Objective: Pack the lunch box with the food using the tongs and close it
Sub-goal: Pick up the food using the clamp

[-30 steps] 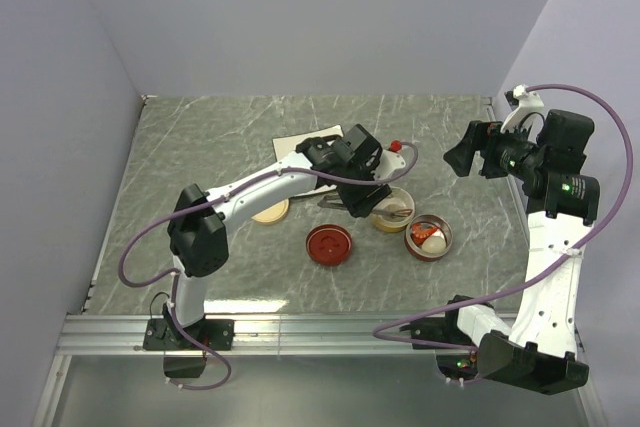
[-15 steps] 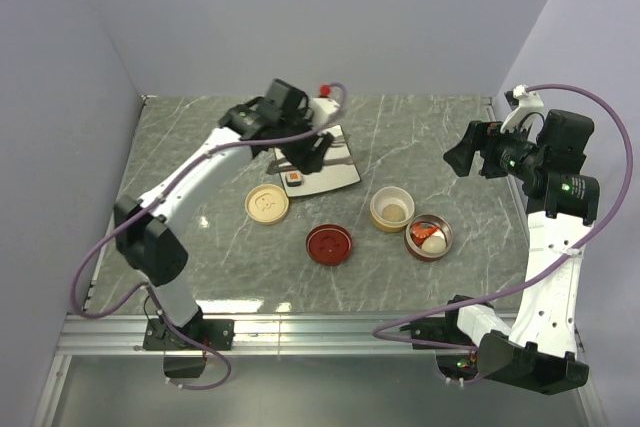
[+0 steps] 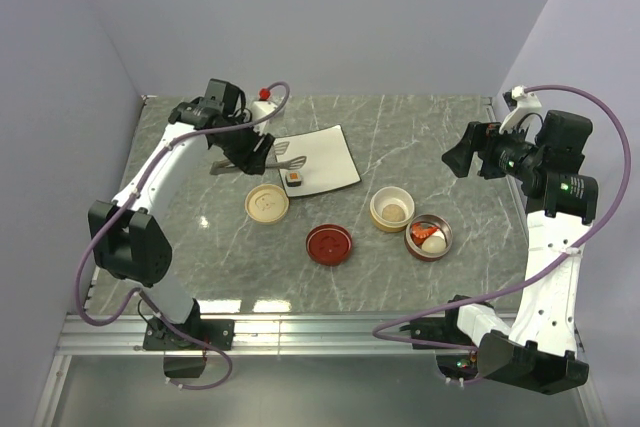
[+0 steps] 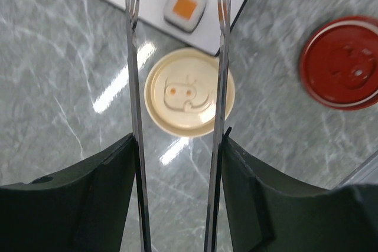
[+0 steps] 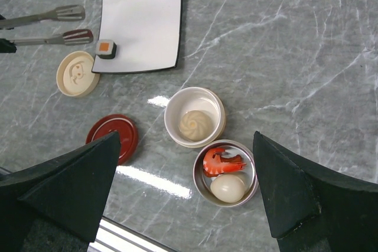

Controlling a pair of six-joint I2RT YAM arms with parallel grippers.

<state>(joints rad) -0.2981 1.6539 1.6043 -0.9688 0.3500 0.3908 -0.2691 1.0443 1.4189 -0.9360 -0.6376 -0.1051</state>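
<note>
Clamped partway on the tongs (image 3: 283,161), the left claw (image 3: 258,154) has swung from the cream bowl (image 3: 373,210) to the plate's (image 3: 325,152) left edge, tips beside the sushi roll (image 3: 294,180) at its near-left corner; the right claw (image 3: 461,158) stays wide open, empty.

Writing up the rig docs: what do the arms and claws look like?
Left arm and right arm: white links, black joints, a purple cable looped along each. Left claw and right claw: black, wedge-shaped fingers. Green light on the right arm.
</note>
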